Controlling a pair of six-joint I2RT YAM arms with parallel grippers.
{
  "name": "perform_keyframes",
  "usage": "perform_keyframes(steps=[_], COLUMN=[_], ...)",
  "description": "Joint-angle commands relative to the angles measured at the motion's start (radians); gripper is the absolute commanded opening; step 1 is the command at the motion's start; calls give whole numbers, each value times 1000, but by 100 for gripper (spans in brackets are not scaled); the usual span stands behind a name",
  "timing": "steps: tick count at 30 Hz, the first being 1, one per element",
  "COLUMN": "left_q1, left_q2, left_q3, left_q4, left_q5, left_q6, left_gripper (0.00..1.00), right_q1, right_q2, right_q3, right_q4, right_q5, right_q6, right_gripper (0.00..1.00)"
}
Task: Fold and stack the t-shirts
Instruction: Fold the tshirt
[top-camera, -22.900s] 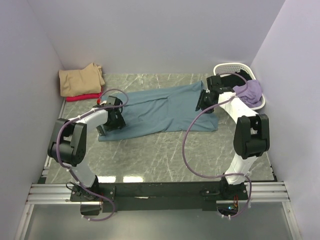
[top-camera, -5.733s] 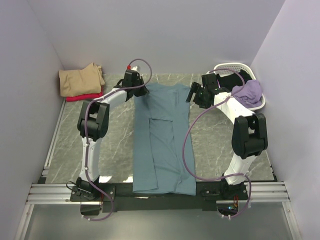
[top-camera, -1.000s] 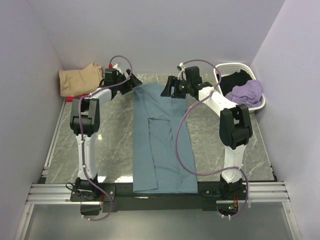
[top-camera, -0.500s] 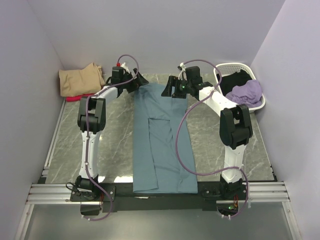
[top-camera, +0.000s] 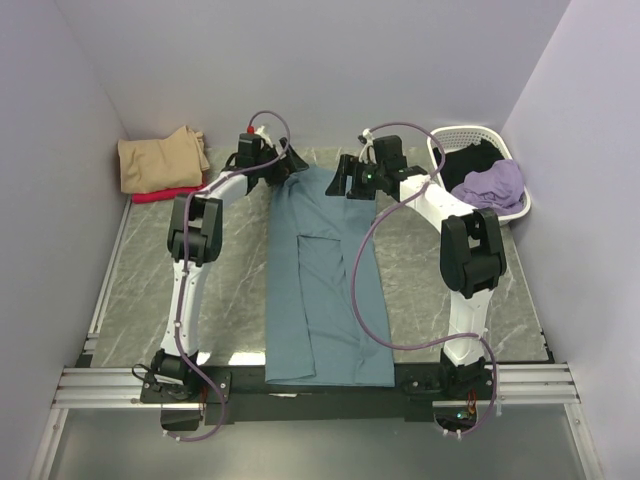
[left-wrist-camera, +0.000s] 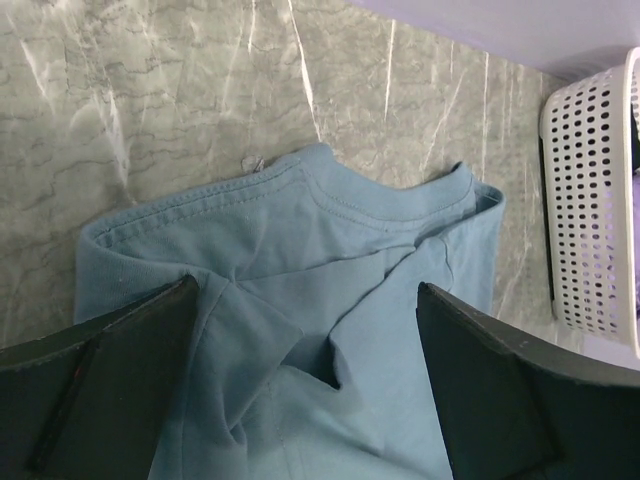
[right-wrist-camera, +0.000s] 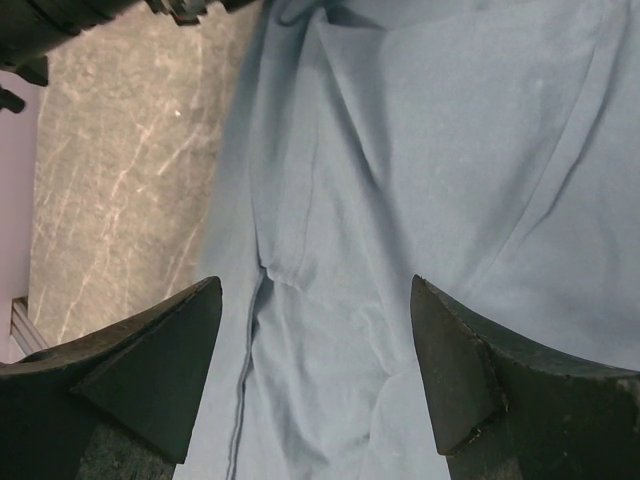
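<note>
Left gripper (top-camera: 283, 166) (left-wrist-camera: 305, 300): fingers spread to full width, positioned over the collar end of the teal shirt (top-camera: 320, 290) (left-wrist-camera: 300, 230). Contact between the fingers and the cloth cannot be determined.

Right gripper (top-camera: 345, 182) (right-wrist-camera: 315, 300): fingers spread wide, positioned over the same end of the shirt, just to the right of the left gripper. Both grippers face each other across the collar.

Teal shirt, condition:
- Colour: dusty teal-blue, plain.
- Collar: round and ribbed, with a line of stitching below it. It lies just ahead of the left gripper's fingers, slightly rumpled, with creases running from it toward the right finger.
- Shape: folded lengthwise into a long narrow strip. Below the right gripper a folded-in panel shows as a straight edge with a squared corner.
- Position: flat on the tabletop (top-camera: 230, 290), running from under both grippers back toward the arm bases. The hem reaches the near edge of the tabletop.

Beyond the right gripper, further right: basket (top-camera: 440, 140) (left-wrist-camera: 590, 200) at the far right corner, holding a lilac shirt (top-camera: 495, 185) and a black shirt (top-camera: 475, 160).

Beyond the left gripper, further left: a folded tan shirt (top-camera: 160, 160) lies on top of a red shirt (top-camera: 160, 195) at the far left corner.
</note>
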Motion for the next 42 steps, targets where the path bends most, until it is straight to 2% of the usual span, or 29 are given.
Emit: perform_keyframes(steps=[1, 5, 8, 12, 18, 21, 23, 24, 30, 31, 37, 42], left_q1=[-6, -6, 0, 12, 8, -4, -11, -17, -78, -121, -286, -359], left_q2=[-5, -144, -201, -259, -410, -531, -649, -695, -1029, -1113, -1370, -1513], left_q3=[-84, -128, -80, -42, -164, -307, -483, -619, -1043, -1084, -1284, -1390], left_q4=[-56, -80, -153, -181, -151, -171, -165, -163, -207, -218, -345, -482], left_q5=[-107, -231, -268, -244, -177, -195, -201, -224, -310, -330, -442, -485], left_q6=[29, 104, 157, 174, 147, 113, 84, 81, 9, -14, -178, -284], left_gripper=[99, 99, 100, 100, 99, 99, 99, 100, 99, 99, 100, 99], right_q1=[-11, -20, -40, -72, -83, -83, -83, -83, -83, -83, -69, -9], right_q2=[-14, -59, -106, -163, -218, -271, -327, -353, -591, -643, -852, -1036], right_q3=[-22, -49, -65, -79, -134, -199, -275, -312, -568, -594, -828, -977], right_q4=[14, 7, -33, -107, -165, -238, -276, -294, -372, -386, -449, -490], right_q5=[15, 94, 165, 205, 179, 229, 256, 256, 254, 247, 205, 207], right_q6=[-16, -25, -46, -83, -79, -54, -51, -42, -19, -13, 111, 263], right_gripper=[82, 83, 85, 86, 87, 87, 87, 87, 87, 86, 83, 82])
